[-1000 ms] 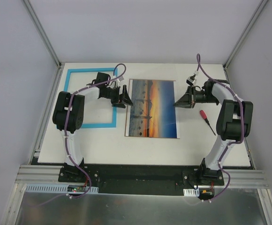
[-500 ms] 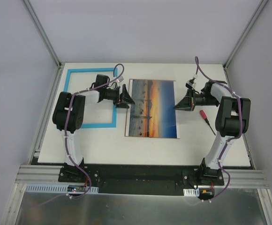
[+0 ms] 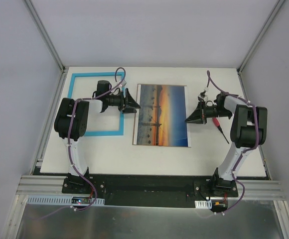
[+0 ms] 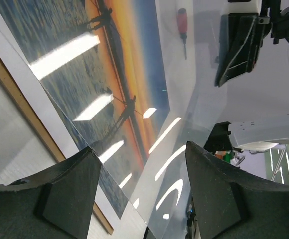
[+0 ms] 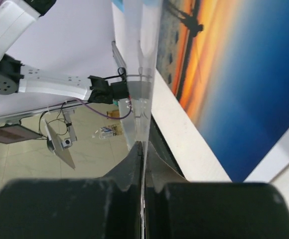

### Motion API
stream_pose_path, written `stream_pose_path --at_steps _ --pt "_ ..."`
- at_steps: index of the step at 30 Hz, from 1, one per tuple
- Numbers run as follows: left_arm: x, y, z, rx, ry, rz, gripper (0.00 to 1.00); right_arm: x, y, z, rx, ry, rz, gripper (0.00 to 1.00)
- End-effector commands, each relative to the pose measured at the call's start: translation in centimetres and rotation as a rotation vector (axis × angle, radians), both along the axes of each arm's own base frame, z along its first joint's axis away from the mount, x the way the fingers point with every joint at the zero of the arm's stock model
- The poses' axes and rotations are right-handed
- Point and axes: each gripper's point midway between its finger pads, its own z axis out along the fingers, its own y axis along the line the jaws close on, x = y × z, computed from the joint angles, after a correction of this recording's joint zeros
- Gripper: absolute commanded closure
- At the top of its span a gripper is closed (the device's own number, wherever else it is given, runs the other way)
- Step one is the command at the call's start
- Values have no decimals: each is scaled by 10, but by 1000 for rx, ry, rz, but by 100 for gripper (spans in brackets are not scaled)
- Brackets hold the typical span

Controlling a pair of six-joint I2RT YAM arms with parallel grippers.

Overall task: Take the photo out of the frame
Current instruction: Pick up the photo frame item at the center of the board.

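The photo (image 3: 162, 114) is found flat at the centre of the table (image 3: 184, 159), long axis near to far, under a clear sheet (image 5: 139, 74). The sheet's right edge is pinched by the right gripper (image 3: 188, 119). The left gripper (image 3: 136, 107) is seen spread at its left edge, and the frame (image 3: 79, 77) is noted beyond, toward the far left corner.

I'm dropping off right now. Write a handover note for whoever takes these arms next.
Left claw open, fingers astride one edge of the clear sheet.
Right claw shut on its opposite edge.
Frame lies at left, apart from the photo, which lies mid-table on the brown backing board under the sheet.
Screwdriver by the right arm.
Done: frame off.
Left: remove the sheet, lift the photo off the board.
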Motion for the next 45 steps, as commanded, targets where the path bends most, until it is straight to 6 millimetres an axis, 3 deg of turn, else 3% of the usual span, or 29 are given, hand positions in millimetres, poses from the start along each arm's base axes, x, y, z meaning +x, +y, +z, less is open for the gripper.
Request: stream_pose_path --at_steps 1,8,15,27,31,37,40,45 --pt "-16 -10 48 -115 -94 -104 36 23 -1 1 -78 -105 -37 99" --pt "-18 -11 51 -133 -90 -110 41 22 -3 -9 -122 -98 -34 99" --pt "-17 -9 54 -136 -94 -105 53 21 -3 -16 -146 -89 -27 97" --pt "-9 -2 43 -90 -70 -54 87 20 -2 -21 -161 -89 -17 78" --pt "-6 4 35 -31 -48 -26 94 19 -3 -23 -176 -97 -10 59" --pt "1 22 32 31 -51 2 95 16 -1 -29 -200 -96 14 30" --pt "4 32 33 51 -62 0 95 15 -1 -33 -219 -94 27 20" --pt "8 54 42 55 -86 16 95 13 1 -39 -244 -87 46 13"
